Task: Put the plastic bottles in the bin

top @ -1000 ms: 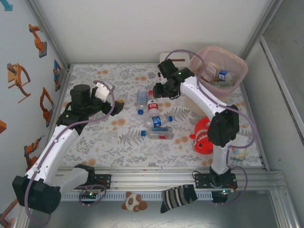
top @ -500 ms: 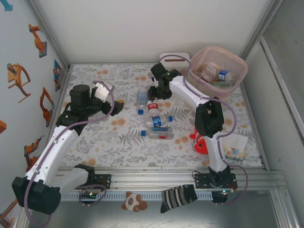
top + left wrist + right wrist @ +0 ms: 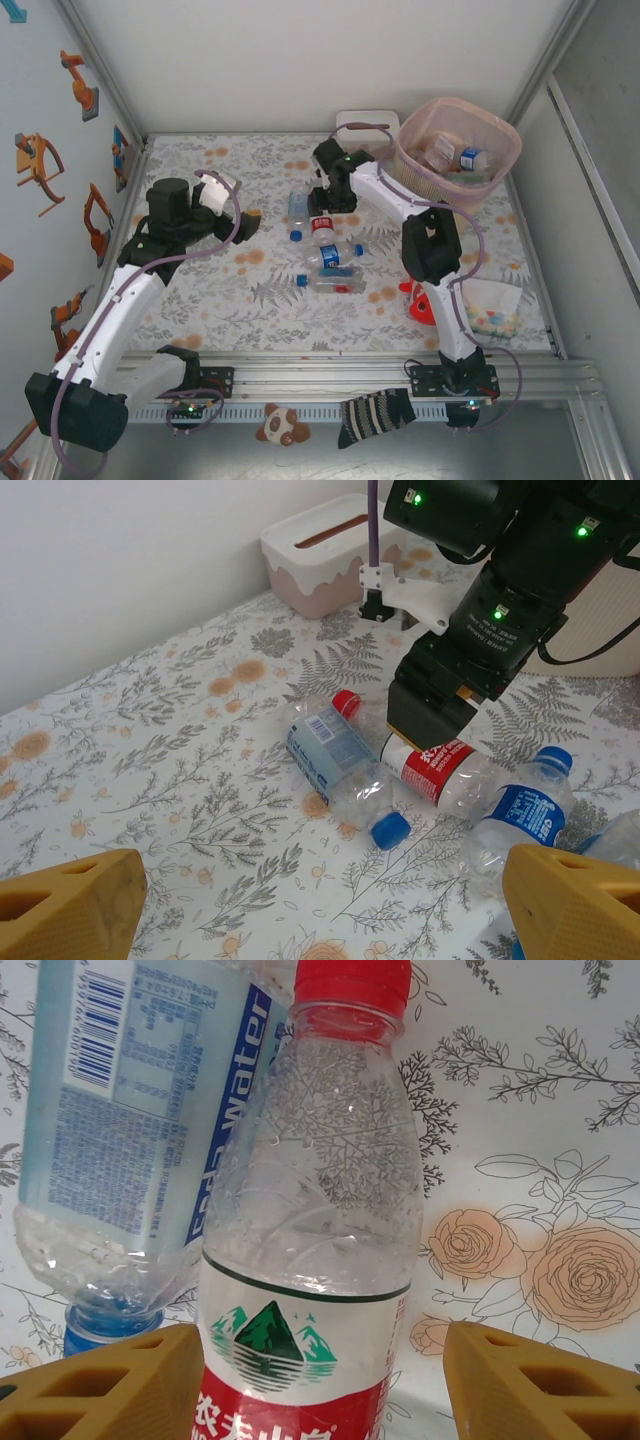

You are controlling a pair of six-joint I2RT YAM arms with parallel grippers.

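My right jaws stand open astride the red-capped bottle [image 3: 305, 1260]; its long axis runs between them, cap pointing away.

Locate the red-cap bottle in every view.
Top external: red-cap bottle mid-table, left of the bin.
Left wrist: bottle centre-right, red label showing.
Right wrist: bottle centre frame, straddled by the right gripper.
Shared landmark: blue-label bottle alongside it.

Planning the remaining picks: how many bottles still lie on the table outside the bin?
4, clustered together: a pale-blue-labelled bottle, a red-labelled bottle beside it, a blue-labelled bottle nearer, and a clear bottle nearest. The right arm may hide more.
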